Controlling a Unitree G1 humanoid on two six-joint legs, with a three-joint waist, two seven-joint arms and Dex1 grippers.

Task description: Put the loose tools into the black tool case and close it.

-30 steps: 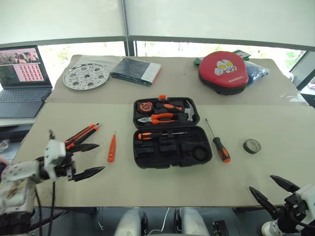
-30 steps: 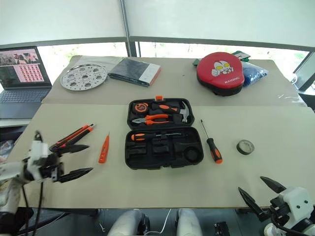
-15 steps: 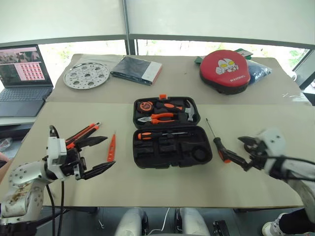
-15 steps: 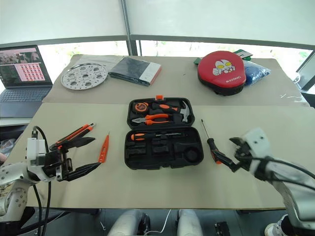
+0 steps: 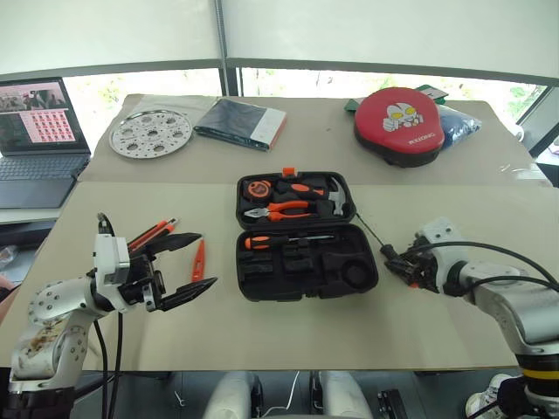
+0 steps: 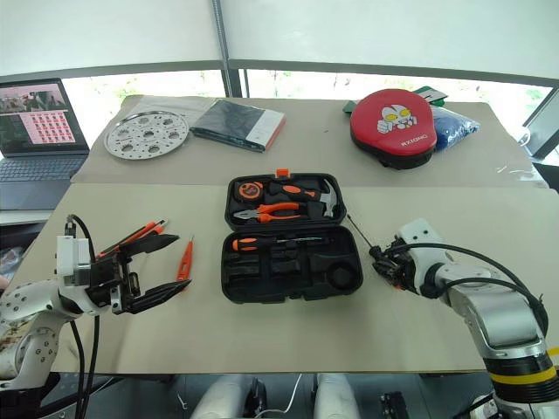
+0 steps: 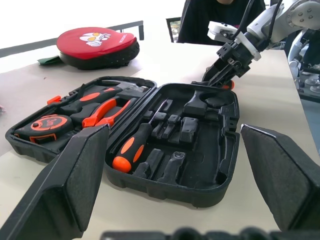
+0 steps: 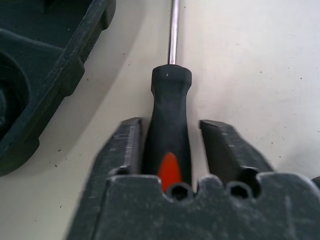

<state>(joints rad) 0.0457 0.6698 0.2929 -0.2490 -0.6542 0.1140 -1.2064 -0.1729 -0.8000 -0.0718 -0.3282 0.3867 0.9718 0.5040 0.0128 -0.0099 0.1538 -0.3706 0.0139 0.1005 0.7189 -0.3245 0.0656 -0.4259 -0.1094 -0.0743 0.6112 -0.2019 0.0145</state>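
The black tool case [image 5: 247, 291] lies open mid-table. Its far half holds a tape measure, pliers and a hammer, and one screwdriver [image 5: 279, 239] rests in its near half. Just right of the case a second screwdriver [image 8: 170, 100] lies on the table. My right gripper [image 5: 397, 262] is closed around its black-and-orange handle, and the shaft [image 6: 358, 231] points away. My left gripper [image 5: 203, 262] hovers open and empty left of the case. The slim orange tester pen [image 6: 184, 260] lies under its fingertips, and the orange-black utility knife [image 5: 148, 237] lies just behind it.
At the back stand a red round pad [image 5: 409, 127], a dark flat book [image 5: 240, 124] and a perforated metal disc [image 5: 150, 133]. A laptop [image 5: 39, 131] sits at the far left. The table's near edge runs just below both arms.
My right arm swung in from the lower right to the screwdriver, and its fingers closed around the handle. My left gripper shifted right towards the pen.
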